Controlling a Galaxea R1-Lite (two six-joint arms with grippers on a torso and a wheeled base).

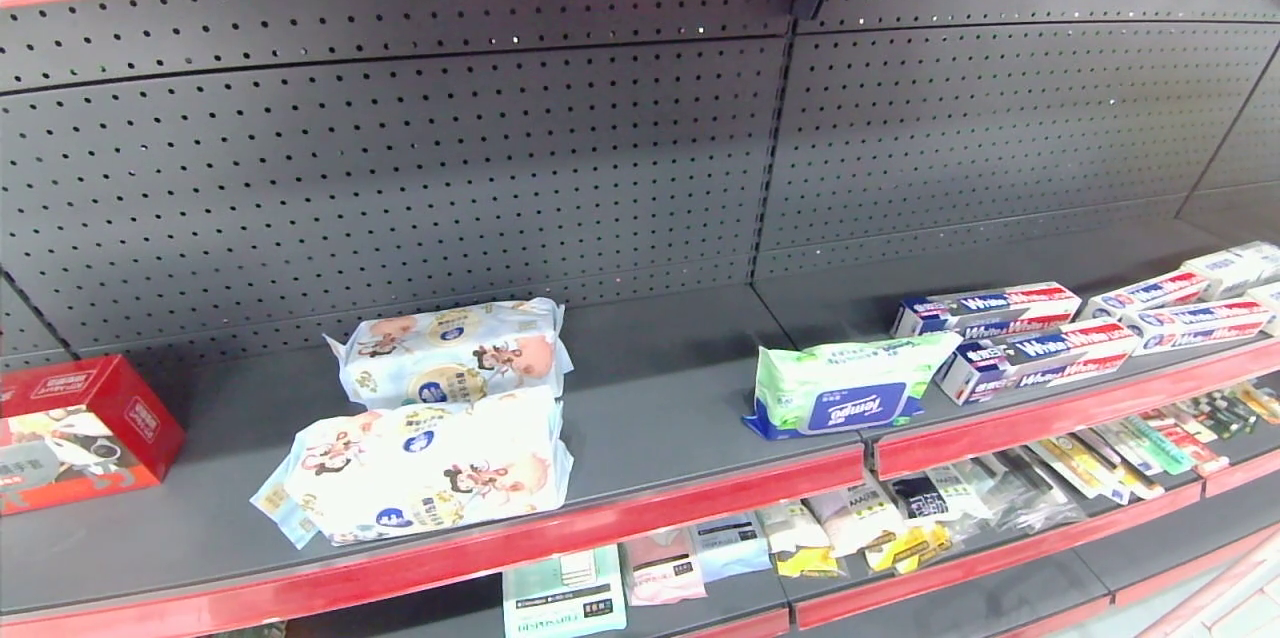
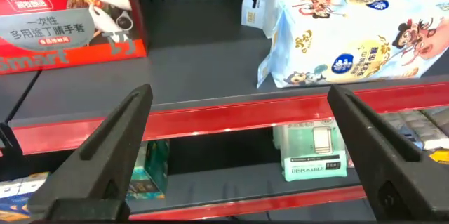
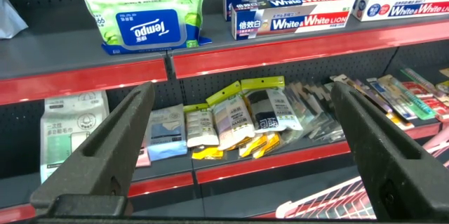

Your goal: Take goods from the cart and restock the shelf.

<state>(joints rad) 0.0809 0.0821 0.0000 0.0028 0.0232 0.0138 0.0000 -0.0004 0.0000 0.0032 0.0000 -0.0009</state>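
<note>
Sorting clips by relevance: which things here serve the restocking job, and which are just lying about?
Job: dark metal shelf with red edge; pink wire cart; open left gripper; open right gripper.
Lying about: cartoon-print tissue packs; green wipes pack; red cardboard box; white toothpaste boxes.

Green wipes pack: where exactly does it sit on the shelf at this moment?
In the head view, the green wipes pack lies right of centre on the dark shelf, directly left of the toothpaste boxes and well right of the two cartoon-printed packs.
</note>
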